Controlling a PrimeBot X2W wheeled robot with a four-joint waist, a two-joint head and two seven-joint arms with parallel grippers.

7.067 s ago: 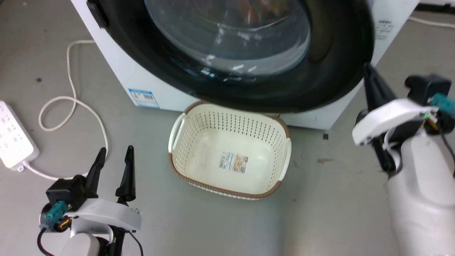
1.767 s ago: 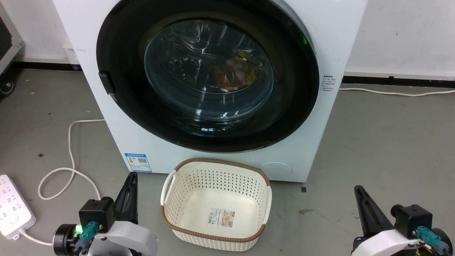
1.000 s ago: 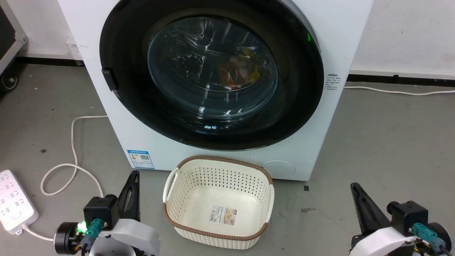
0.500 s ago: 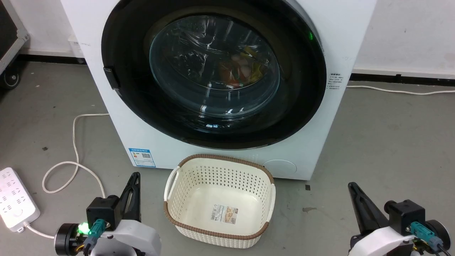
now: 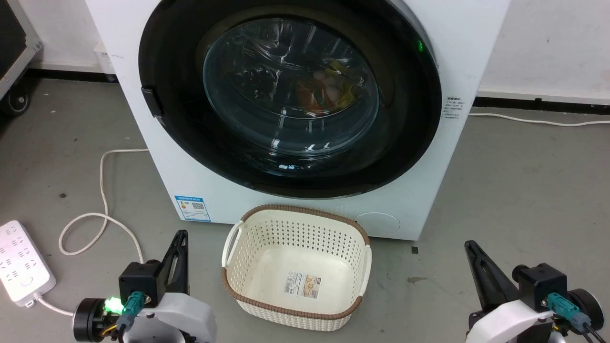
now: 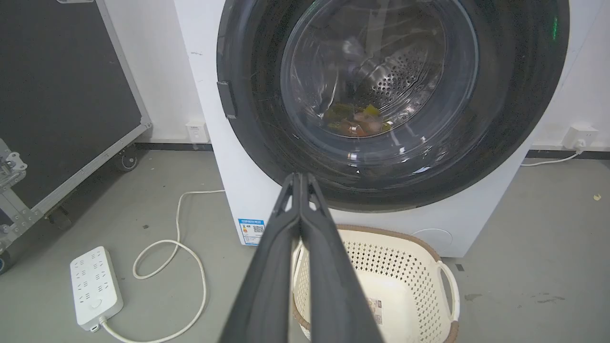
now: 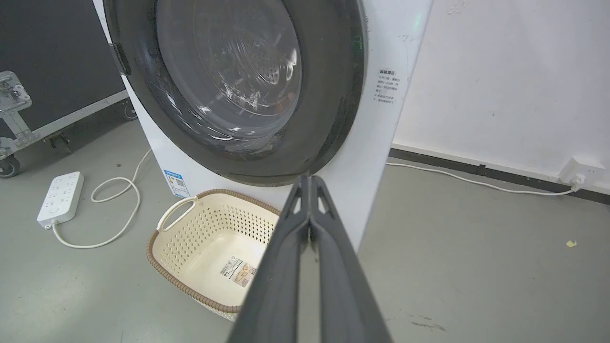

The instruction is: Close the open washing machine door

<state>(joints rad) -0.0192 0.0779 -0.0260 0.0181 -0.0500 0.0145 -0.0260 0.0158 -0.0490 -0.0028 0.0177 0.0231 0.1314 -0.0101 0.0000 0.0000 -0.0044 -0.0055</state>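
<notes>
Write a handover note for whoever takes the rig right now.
Left tool: shut, empty, low, clear of the machine.
Right tool: same.
Washing machine door sits flush on the washing machine, with coloured laundry behind the glass.
Perforated basket on the floor in front holds just a label.
Done: door looks closed.
Left: nothing visible; maybe confirm the latch.
</notes>
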